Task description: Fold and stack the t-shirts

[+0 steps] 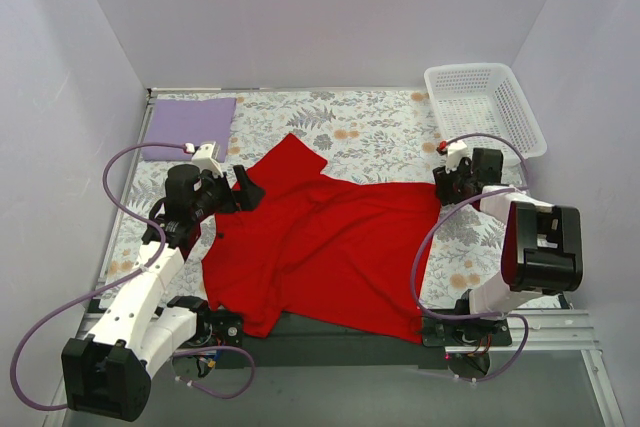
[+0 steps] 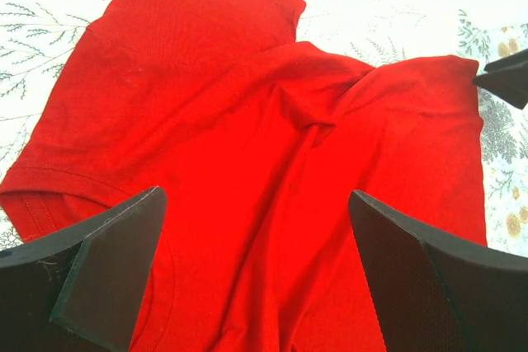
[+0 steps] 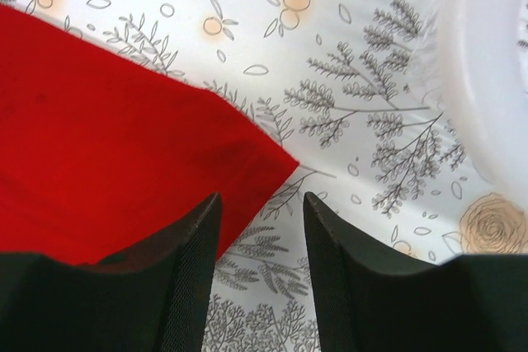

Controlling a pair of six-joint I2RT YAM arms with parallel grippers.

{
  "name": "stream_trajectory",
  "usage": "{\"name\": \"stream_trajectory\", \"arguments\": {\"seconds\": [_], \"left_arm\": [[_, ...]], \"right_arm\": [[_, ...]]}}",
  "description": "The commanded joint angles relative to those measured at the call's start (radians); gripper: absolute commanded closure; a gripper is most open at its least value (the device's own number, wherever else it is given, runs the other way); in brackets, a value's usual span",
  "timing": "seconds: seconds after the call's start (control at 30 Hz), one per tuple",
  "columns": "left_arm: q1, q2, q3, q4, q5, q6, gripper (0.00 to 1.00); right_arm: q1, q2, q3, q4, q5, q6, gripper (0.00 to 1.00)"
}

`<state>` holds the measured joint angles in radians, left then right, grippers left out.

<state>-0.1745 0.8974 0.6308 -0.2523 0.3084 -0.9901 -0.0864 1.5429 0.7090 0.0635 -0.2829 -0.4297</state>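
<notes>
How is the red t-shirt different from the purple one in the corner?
The red t-shirt is bright red; the lavender t-shirt is pale purple. The red one lies spread out and wrinkled with a sleeve showing, while the lavender one is a neat flat rectangle. The red one takes up much more room than the lavender one. Both are cloth and lie on the flowery tablecloth.

Left arm (image 1: 140, 305) and right arm (image 1: 492, 292) both have chunky white shells with black joint housings and big black motor blocks. Skinny purple cables (image 1: 105, 187) loop off each one. Fingers (image 2: 107, 278) are matte black wedges, pads (image 3: 191, 286) with fine mesh texture.
</notes>
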Motion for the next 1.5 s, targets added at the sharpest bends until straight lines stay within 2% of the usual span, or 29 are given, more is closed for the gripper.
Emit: {"name": "stream_trajectory", "arguments": {"seconds": [0.0, 0.4, 0.8, 1.0, 1.07, 1.27, 1.37, 1.47], "left_arm": [[-0.005, 0.001, 0.0, 0.022, 0.015, 0.019, 0.08], [-0.005, 0.009, 0.0, 0.022, 0.015, 0.018, 0.08], [-0.005, 0.005, 0.0, 0.022, 0.015, 0.019, 0.08], [-0.005, 0.003, 0.001, 0.024, 0.014, 0.021, 0.08], [-0.005, 0.001, 0.001, 0.022, 0.014, 0.021, 0.08], [-0.005, 0.0, 0.001, 0.024, 0.011, 0.024, 0.08], [-0.005, 0.0, 0.001, 0.022, 0.011, 0.024, 0.08], [-0.005, 0.0, 0.001, 0.024, 0.006, 0.025, 0.08]], "right_arm": [[0.002, 0.032, 0.069, 0.033, 0.013, -0.007, 0.5], [0.005, 0.144, 0.181, -0.091, -0.036, -0.04, 0.53], [0.005, 0.175, 0.204, -0.152, -0.042, -0.055, 0.55], [0.007, 0.168, 0.198, -0.163, -0.062, -0.073, 0.65], [0.005, 0.168, 0.198, -0.168, -0.067, -0.081, 0.72], [0.005, 0.152, 0.195, -0.182, -0.073, -0.095, 0.8], [0.005, 0.128, 0.185, -0.186, -0.082, -0.103, 0.99], [0.005, 0.094, 0.179, -0.202, -0.105, -0.116, 0.99]]}}
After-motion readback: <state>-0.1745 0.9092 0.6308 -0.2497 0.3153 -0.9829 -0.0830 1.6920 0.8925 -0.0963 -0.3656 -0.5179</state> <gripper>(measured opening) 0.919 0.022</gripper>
